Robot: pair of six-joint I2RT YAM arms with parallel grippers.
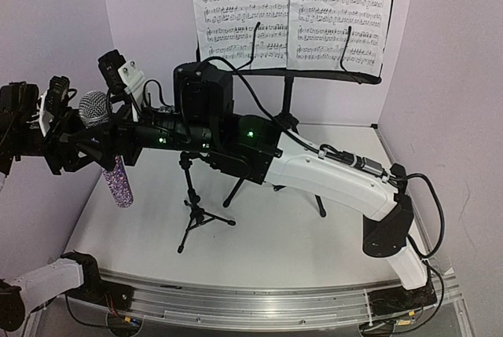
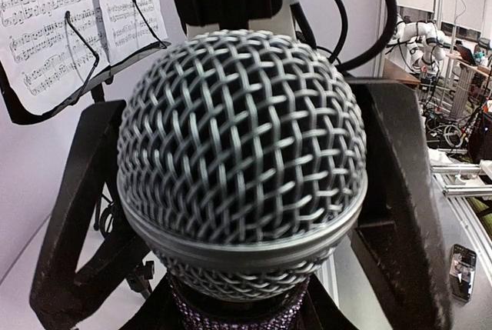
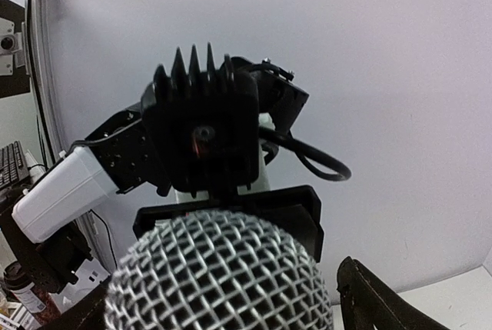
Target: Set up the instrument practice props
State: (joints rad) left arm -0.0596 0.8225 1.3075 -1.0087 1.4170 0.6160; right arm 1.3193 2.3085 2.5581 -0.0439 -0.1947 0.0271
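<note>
Purple glitter microphone (image 1: pixel 119 182) aloft, up and left of the small mic stand (image 1: pixel 191 195), long axis near upright, mesh head uppermost. Left gripper (image 2: pixel 238 207) clamps it. Right gripper (image 3: pixel 227 299) straddles it, jaws apart. Seating it probably means travelling right and down.

The right arm (image 1: pixel 330 172) wears glossy white shells over black joints, with green lights (image 1: pixel 250 133) and looping black cables (image 2: pixel 389 16). The left tool (image 2: pixel 238 215) has matte black angular fingers (image 2: pixel 400 215).

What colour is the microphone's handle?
Purple glitter on the microphone handle, clearest in the top external view.
</note>
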